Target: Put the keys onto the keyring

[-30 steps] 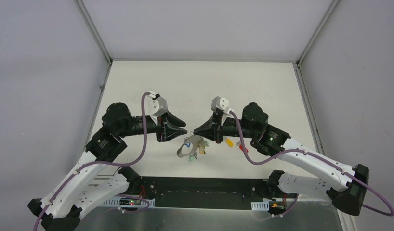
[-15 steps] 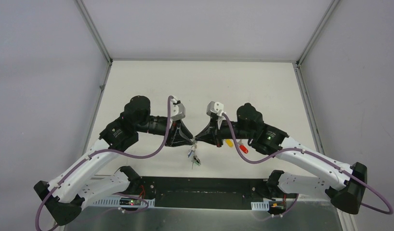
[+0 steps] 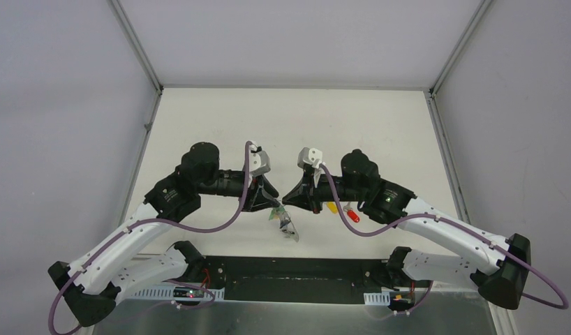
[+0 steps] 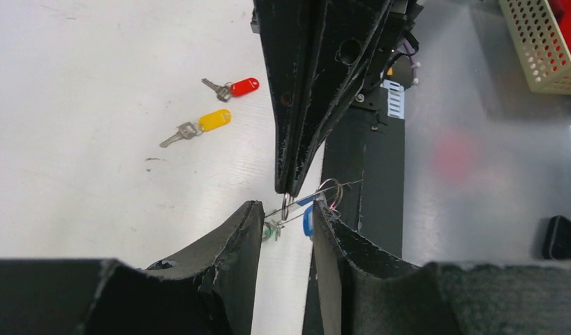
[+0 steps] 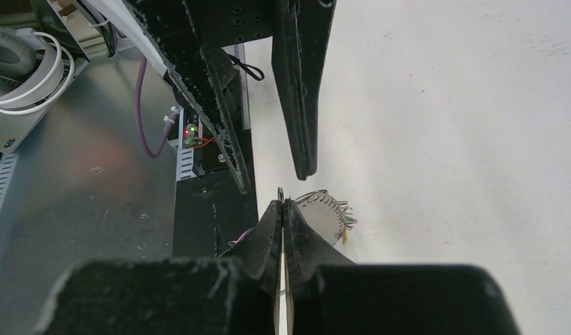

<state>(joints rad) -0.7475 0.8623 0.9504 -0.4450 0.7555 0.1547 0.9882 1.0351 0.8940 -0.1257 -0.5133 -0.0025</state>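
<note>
The keyring point(image 3: 290, 227) hangs off the table below the two meeting gripper tips, with several keys bunched on it. My right gripper point(image 3: 285, 199) is shut on a small metal loop point(image 4: 286, 206) that the keyring's wire point(image 4: 342, 187) runs through. My left gripper point(image 4: 286, 204) is open, one finger on each side of that loop and wire. A blue tag point(image 4: 308, 220) and a green one point(image 4: 272, 229) hang just behind. In the right wrist view the keyring point(image 5: 323, 209) shows beside the shut right gripper point(image 5: 282, 202). A yellow-tagged key point(image 3: 331, 206) and a red-tagged key point(image 3: 352, 215) lie on the table under the right arm.
The black base bar point(image 3: 290, 269) runs along the near edge just below the hanging bunch. A yellow perforated basket point(image 4: 541, 49) sits off the table to the side. The enclosure's walls meet the table at the back point(image 3: 290, 87).
My left arm came down, and its tips now meet the right gripper's tips around the wire. The keyring bunch came down with the right gripper and now hangs tilted.
</note>
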